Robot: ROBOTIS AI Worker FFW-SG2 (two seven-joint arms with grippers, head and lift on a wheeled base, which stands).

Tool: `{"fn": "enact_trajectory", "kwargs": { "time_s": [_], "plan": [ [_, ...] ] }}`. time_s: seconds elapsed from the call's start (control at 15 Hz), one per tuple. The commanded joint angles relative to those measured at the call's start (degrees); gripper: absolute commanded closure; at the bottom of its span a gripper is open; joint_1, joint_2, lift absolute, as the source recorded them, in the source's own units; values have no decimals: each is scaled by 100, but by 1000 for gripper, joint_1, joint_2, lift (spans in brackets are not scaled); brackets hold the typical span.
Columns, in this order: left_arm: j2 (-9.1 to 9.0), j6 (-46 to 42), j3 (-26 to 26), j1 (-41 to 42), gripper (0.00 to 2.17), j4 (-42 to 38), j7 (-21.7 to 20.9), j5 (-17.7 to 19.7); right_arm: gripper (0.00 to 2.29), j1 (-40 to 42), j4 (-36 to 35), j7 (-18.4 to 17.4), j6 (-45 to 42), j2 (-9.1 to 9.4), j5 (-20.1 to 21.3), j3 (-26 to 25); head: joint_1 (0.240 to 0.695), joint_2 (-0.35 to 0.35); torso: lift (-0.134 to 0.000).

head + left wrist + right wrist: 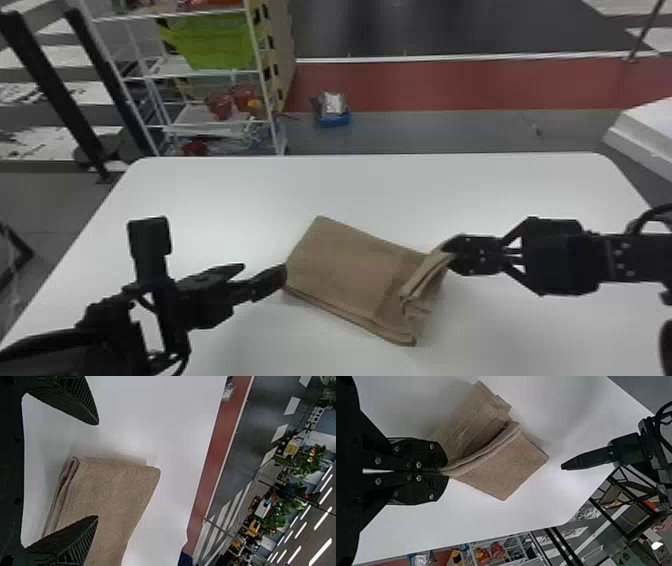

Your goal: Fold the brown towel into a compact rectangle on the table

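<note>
White rack [199, 76] beyond, red floor strip [450, 85].

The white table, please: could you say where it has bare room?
The white table is bare between the folded brown towel and its far edge, and on the robot's side of the black right gripper. Crowded: the towel's ends, with the black left gripper near one, the right holding the other.

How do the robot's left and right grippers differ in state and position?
The left gripper is open and empty; the right gripper is shut on the brown towel. The left gripper is at the towel's left side, the right gripper at its right. Both have black fingers.
</note>
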Motion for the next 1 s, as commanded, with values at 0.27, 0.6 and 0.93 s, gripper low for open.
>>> {"fn": "enact_trajectory", "kwargs": {
  "time_s": [0.27,0.6,0.93],
  "plan": [
    [-15,-35,-16,0,33,24,0,9,1177,-430,749,19,-13,330,514,493,695,148,-134],
    [-15,-35,-33,0,33,24,-53,9,107,-439,968,19,145,515,822,616,695,168,-134],
    [-15,-35,-42,9,33,41,-79,9,97,-386,968,-307,778,629,1094,704,695,169,-134]
  ]
}}
